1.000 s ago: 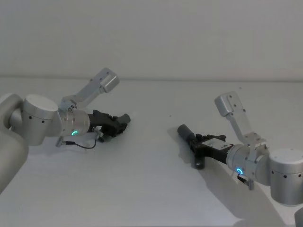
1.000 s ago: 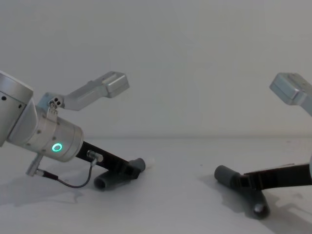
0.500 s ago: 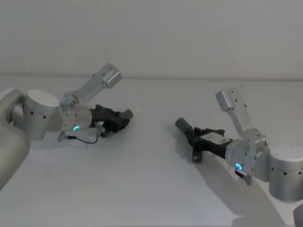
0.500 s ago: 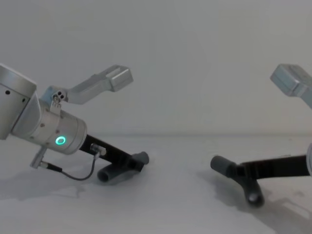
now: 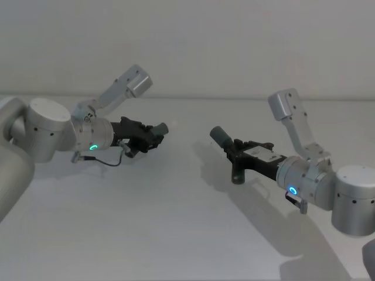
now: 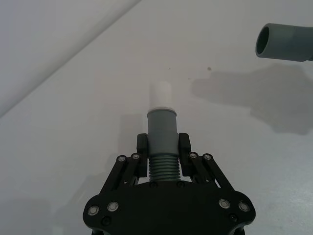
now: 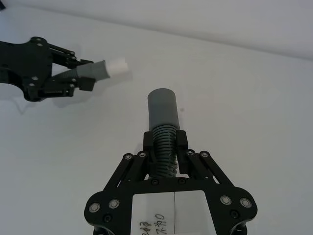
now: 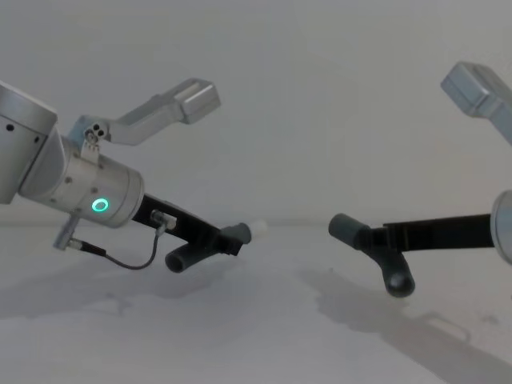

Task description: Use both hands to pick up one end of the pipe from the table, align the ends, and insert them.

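Both my arms are reaching inward, grippers facing each other across the middle of the frame.
In the head view my left gripper [image 5: 153, 134] is pointing right from left of centre, with my left wrist [image 5: 94, 140] glowing behind it. My right gripper [image 5: 235, 150] is pointing up-left from right of centre, with my right wrist [image 5: 300, 180] sitting lower right. My left fingers [image 6: 142, 146] and right fingers [image 7: 149, 144] are pinching in close.

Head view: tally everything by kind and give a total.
Pipe pieces: 2, the slim piece and the thick piece
Grippers: 2, the left gripper shut on the slim piece, the right gripper shut on the thick piece
Table: 1
Total: 5
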